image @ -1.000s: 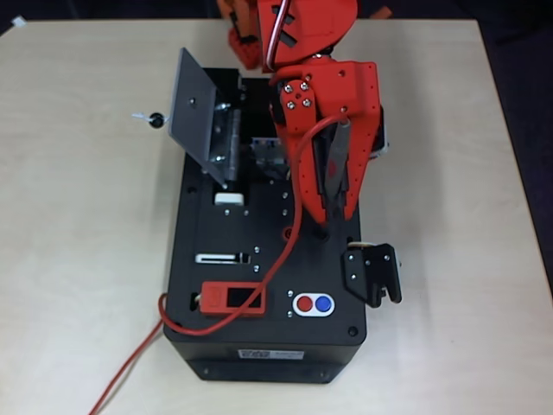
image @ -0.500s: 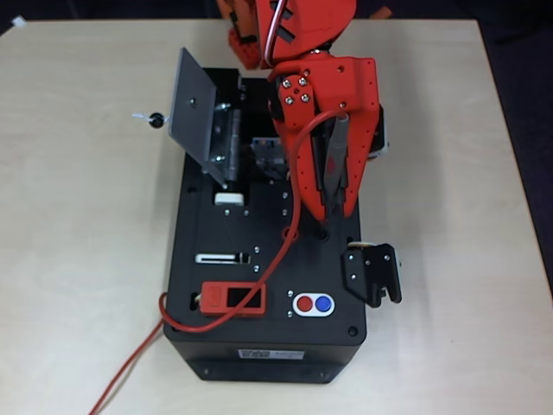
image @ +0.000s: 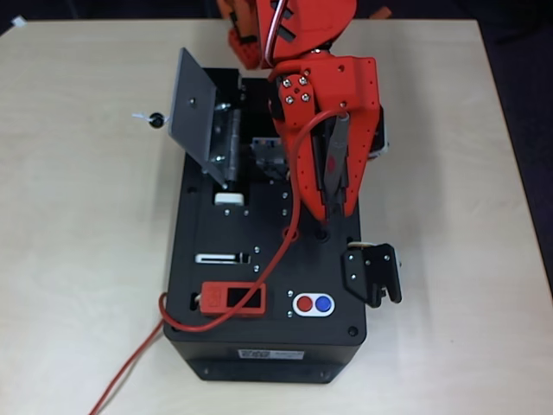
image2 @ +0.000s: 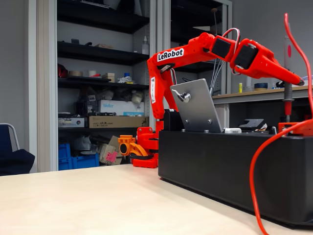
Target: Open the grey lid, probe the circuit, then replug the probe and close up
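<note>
Probe (image: 335, 164) held upright in the red gripper (image: 333, 207), tip just above the black box (image: 259, 346).
Overhead, fingers clamp the probe beside the raised grey lid (image: 192, 105) (knob outward); the fixed view shows its red wire (image2: 254, 171) looping down.

Grey lid (image: 192, 104), red wire (image: 285, 246), blk box (image: 216, 285).
</note>
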Controlling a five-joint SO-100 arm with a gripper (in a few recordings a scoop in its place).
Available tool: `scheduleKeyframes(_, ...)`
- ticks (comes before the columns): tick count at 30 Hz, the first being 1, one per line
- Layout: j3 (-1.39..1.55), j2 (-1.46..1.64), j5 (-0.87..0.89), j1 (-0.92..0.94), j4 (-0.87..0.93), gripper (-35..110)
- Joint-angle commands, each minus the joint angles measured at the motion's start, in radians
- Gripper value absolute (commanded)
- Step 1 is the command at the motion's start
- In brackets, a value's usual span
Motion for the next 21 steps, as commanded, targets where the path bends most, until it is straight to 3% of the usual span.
scheduleKeyframes(1,0.008,0.044,0.005,-0.006,-0.008,0)
scheduleKeyframes(21,0.041,0.041,0.008,-0.002,-0.044,0)
